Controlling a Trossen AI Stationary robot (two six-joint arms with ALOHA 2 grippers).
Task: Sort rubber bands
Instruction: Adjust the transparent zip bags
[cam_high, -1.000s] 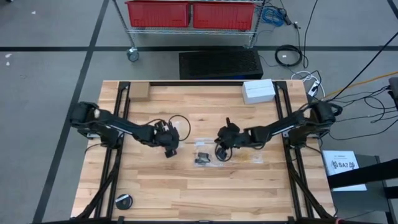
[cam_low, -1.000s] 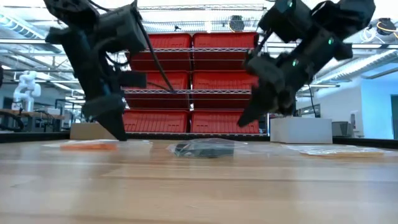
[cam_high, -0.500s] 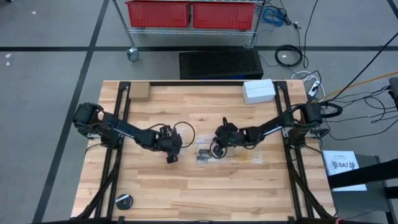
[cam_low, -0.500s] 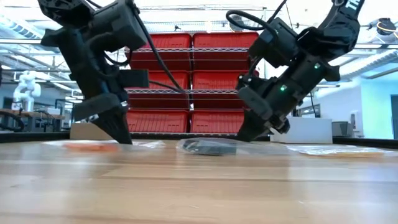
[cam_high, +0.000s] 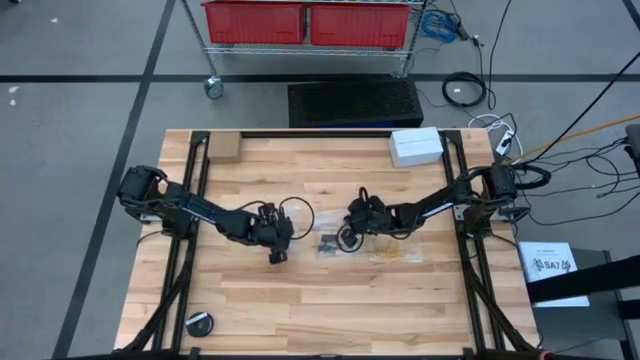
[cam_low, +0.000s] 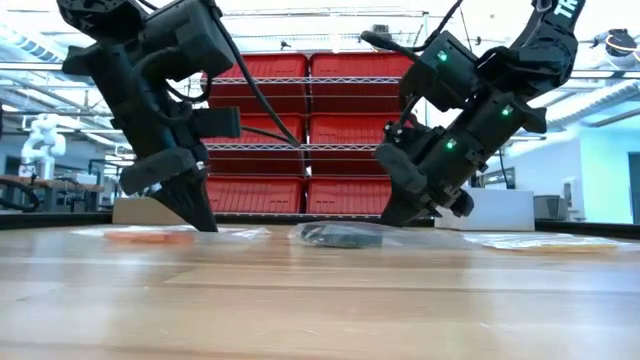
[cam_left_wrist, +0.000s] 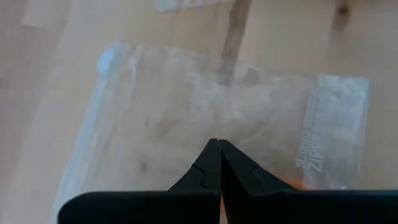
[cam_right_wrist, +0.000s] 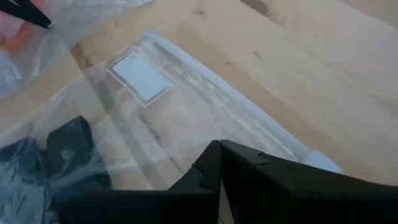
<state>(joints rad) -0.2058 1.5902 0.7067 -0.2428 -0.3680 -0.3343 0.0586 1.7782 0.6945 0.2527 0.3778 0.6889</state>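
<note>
Counts on the table

Two arms, three clear bags (cam_low: 335, 235) — one white box (cam_high: 415, 146), one black disc (cam_high: 199, 323).

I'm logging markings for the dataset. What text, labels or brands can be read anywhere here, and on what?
"ZIP", the start of a longer word whose rest is blurred: printed along the edge of the clear bag.
Paper sheet beside the table: "SA7" in large dark print, the rest too small to read.
White patch on another bag: blank.
Little else legible.

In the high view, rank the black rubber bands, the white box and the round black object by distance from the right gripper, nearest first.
From the right gripper:
1. Black rubber bands, just beside it, mid-table.
2. White box, at the table's far right edge.
3. Round black object, at the near left corner.
</note>
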